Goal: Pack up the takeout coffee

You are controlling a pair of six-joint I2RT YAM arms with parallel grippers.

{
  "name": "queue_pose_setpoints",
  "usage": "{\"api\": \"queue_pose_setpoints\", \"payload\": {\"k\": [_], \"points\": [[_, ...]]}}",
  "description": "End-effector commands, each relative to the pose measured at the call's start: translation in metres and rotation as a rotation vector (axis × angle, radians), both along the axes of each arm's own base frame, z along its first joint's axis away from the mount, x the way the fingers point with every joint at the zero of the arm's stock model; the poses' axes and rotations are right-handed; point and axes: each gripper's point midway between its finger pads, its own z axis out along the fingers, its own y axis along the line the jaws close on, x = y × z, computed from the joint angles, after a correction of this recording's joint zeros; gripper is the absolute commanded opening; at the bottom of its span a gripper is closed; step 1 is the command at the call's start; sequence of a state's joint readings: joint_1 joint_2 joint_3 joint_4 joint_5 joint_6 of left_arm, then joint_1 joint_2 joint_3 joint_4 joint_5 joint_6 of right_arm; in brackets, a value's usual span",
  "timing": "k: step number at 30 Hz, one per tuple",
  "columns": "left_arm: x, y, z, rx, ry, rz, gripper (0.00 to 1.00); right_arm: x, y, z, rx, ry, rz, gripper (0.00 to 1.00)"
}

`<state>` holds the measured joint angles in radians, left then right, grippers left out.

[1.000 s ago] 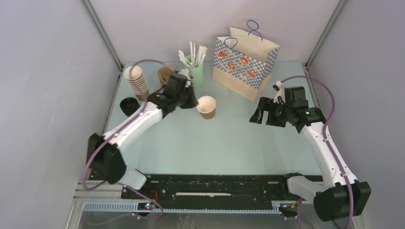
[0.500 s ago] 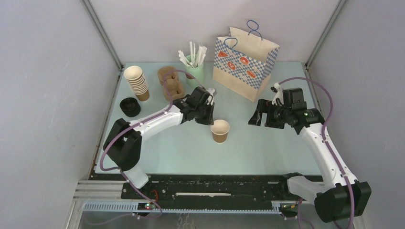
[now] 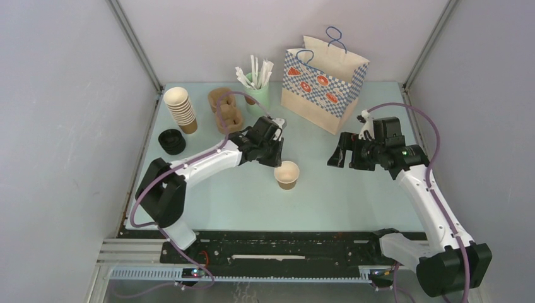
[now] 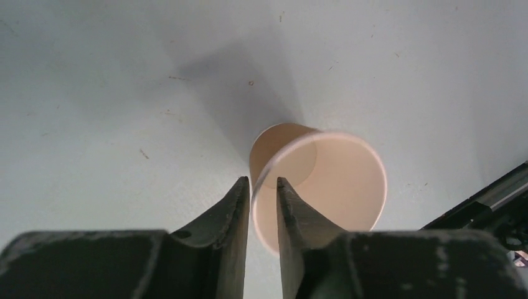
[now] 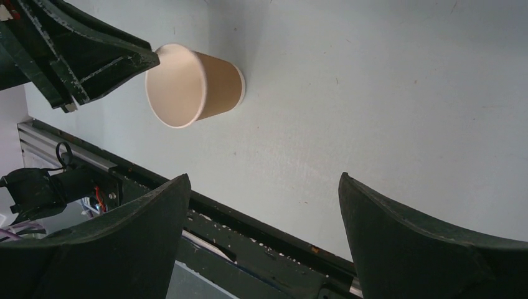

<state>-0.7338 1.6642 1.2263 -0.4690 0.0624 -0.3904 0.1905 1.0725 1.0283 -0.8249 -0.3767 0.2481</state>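
No lidded takeout coffee is in view. A lidless brown paper cup (image 3: 287, 175) with a pale inside is at the table's middle. My left gripper (image 3: 276, 158) is opening at its rim, one finger inside the cup and one outside, as the left wrist view shows (image 4: 263, 184). The cup (image 4: 330, 187) is upright, at or just above the table top. It also shows in the right wrist view (image 5: 205, 87), with the left fingers (image 5: 93, 56) at its rim. My right gripper (image 3: 337, 158) is wide open and empty (image 5: 264, 177), hovering to the cup's right.
A stack of lidless cups (image 3: 180, 107) and a black lid (image 3: 170, 140) sit at the back left. A cardboard cup carrier (image 3: 226, 110), a green holder of stirrers (image 3: 257, 85) and a checked paper bag (image 3: 323, 79) stand along the back.
My left gripper carried the lidless cup from beside the carrier toward the middle front of the table, then shifted slightly left. The right arm barely moved.
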Motion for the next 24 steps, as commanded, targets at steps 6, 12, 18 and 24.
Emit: {"api": "queue_pose_setpoints", "payload": {"k": [6, 12, 18, 24], "points": [[0.027, 0.114, 0.057, -0.019, -0.206, 0.382, 0.53, -0.001, 0.001, 0.011, -0.002, -0.06, 0.017, 0.97], [0.032, 0.293, 0.064, 0.005, -0.244, 1.091, 0.77, -0.006, -0.001, 0.008, -0.004, -0.063, 0.016, 0.98], [0.041, 0.393, 0.071, 0.089, -0.233, 1.374, 0.82, -0.008, 0.0, 0.007, 0.001, -0.06, 0.021, 0.98], [0.051, 0.445, 0.048, 0.167, -0.054, 1.482, 0.74, -0.008, -0.002, 0.007, -0.007, -0.062, 0.014, 0.98]]}}
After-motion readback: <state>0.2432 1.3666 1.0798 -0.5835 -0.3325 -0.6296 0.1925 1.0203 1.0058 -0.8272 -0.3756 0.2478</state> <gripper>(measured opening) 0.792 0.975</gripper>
